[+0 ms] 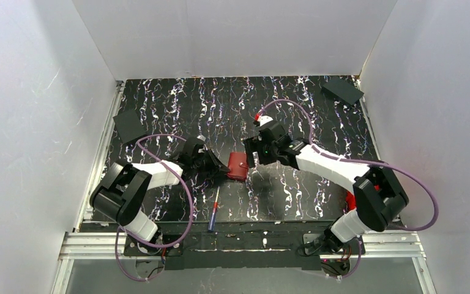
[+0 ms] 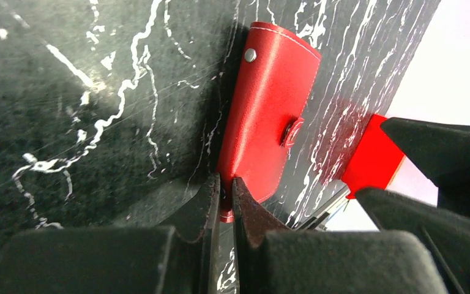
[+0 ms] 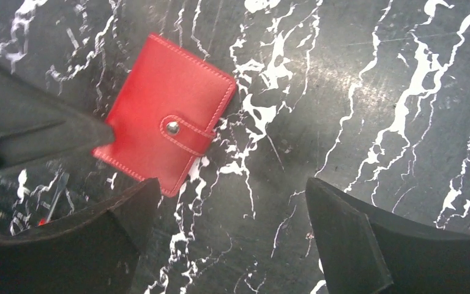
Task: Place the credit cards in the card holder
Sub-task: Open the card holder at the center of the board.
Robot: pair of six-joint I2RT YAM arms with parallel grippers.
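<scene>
The card holder [image 1: 238, 166] lay snapped shut, contents hidden. The left gripper [image 2: 225, 187] pinched its 9 o'clock edge; the right gripper [image 3: 232, 196] gaped empty at 3 o'clock.

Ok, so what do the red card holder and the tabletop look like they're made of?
The card holder looks like leather or faux leather: smooth, faintly glossy red skin, stitched edges, a strap with a shiny, metal-looking snap. The table looks like a glossy black sheet with white marble-style veining, perhaps printed mat or film; I cannot tell which.
</scene>
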